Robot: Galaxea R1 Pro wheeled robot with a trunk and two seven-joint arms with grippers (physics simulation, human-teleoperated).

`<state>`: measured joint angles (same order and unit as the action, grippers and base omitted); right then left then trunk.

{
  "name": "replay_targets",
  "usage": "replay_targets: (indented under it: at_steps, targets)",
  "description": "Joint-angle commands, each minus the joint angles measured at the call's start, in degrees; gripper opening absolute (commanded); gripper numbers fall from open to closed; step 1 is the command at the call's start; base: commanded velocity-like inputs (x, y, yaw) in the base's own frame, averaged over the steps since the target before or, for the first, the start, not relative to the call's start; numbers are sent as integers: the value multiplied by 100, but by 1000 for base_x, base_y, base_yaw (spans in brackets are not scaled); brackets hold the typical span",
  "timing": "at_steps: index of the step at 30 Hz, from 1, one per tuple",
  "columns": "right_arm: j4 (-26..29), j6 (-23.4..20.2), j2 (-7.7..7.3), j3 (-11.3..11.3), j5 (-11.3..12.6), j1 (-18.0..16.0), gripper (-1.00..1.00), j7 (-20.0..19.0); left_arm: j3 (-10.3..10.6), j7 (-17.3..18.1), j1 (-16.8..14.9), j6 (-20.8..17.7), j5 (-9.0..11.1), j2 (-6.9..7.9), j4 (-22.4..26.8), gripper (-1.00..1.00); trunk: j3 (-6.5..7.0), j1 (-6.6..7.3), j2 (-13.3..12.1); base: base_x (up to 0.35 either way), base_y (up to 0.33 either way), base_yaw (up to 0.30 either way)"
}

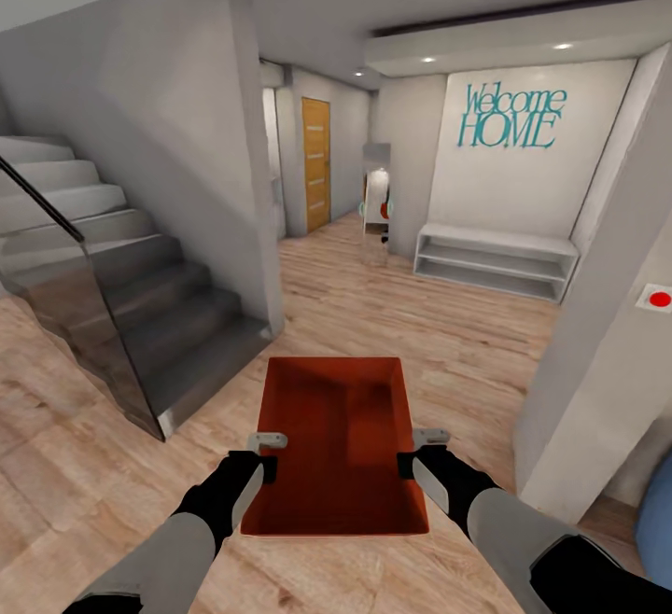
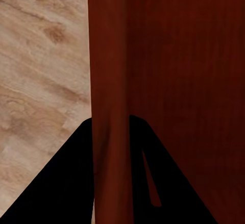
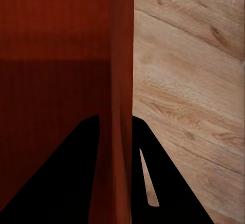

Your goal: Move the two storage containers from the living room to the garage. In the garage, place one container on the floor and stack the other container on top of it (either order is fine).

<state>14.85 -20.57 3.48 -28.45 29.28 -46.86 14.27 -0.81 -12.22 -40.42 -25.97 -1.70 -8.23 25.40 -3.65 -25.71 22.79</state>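
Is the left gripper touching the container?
Touching. In the left wrist view the left gripper straddles the container wall, both fingers pressed against it.

An orange-red storage container (image 1: 336, 446) above light wood plank flooring (image 1: 448, 334). Grey stairs (image 1: 112, 269), white walls (image 1: 168, 110), teal "Welcome HOME" lettering (image 1: 511, 117), a honey-wood door (image 1: 315, 163), a white bench shelf (image 1: 495, 261).

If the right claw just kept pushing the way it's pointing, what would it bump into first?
Probably nothing new: the right gripper already straddles the side wall of the storage container. Beyond that wall lies the wood floor, likely next, though depth is unclear.
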Motion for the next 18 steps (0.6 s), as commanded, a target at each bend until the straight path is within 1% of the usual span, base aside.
replay_targets:
  at_steps: [1, 4, 6, 18]
  targets:
    - [71, -8, -5, -222, 131, -8, -100, 36, 63, -44, -1, -295, -77, 67, -220, -100, -13, -7, 13, 321, 0, 0]
    - [71, -8, -5, -222, 131, -8, -100, 40, 63, -44, -1, -295, -77, 67, -220, -100, -13, -7, 13, 321, 0, -36]
    - [71, -8, -5, -222, 131, -8, -100, 41, 63, -44, -1, -295, -77, 67, -220, -100, -13, -7, 13, 321, 0, -179]
    - [71, -8, -5, -222, 131, -8, -100, 41, 63, -44, -1, -295, -77, 67, -220, -100, -13, -7, 13, 321, 0, -237]
